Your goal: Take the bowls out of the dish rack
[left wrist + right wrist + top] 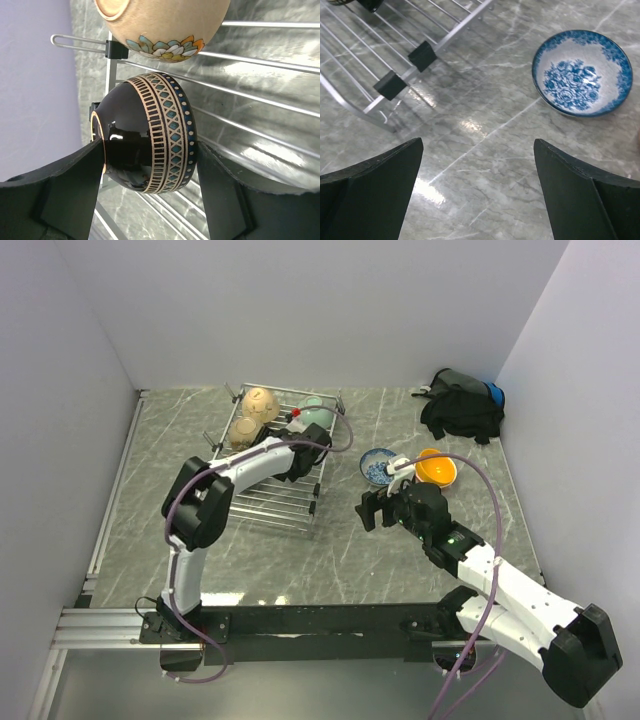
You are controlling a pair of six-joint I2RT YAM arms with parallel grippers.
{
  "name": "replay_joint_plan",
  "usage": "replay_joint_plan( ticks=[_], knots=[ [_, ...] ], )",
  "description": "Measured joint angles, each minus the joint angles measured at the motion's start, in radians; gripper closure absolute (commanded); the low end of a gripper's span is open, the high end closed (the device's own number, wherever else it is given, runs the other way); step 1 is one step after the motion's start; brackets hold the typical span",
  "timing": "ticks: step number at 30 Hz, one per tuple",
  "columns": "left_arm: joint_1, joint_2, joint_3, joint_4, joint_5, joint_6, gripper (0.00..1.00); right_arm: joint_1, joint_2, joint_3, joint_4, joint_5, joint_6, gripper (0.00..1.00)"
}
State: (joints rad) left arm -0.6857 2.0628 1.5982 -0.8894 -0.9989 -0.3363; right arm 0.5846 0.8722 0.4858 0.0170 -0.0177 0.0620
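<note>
Marble table (pixel 350 560): left pincer (pixel 150 165) grips dark bowl (pixel 160 120) in rack (pixel 260 100); right pincer (pixel 477 150) gapes.

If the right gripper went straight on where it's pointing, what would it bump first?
Probably the bare table, between the dish rack and the blue-patterned bowl. The right gripper has nothing else between its open jaws.

White arms (pixel 255 468), black joints (pixel 200 505), purple cables (pixel 167 570)

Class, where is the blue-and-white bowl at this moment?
In the top view the blue-and-white bowl sits on the table, right of the dish rack and just left of the orange bowl.
</note>
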Motion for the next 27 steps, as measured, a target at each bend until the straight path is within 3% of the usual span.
replay_joint_plan(
  ticks=[11, 17, 27],
  knots=[
    [0.021, -0.145, -0.019, 0.023, 0.153, -0.028, 0.63, 0.000, -0.011, -0.004, 0.055, -0.111, 0.000, 0.00],
    [0.057, -0.251, -0.031, 0.069, 0.277, -0.049, 0.63, 0.000, 0.007, -0.002, 0.166, -0.229, 0.024, 0.00],
    [0.068, -0.434, -0.069, 0.142, 0.467, -0.140, 0.63, 0.000, 0.180, 0.039, 0.404, -0.383, 0.114, 0.00]
  ],
)
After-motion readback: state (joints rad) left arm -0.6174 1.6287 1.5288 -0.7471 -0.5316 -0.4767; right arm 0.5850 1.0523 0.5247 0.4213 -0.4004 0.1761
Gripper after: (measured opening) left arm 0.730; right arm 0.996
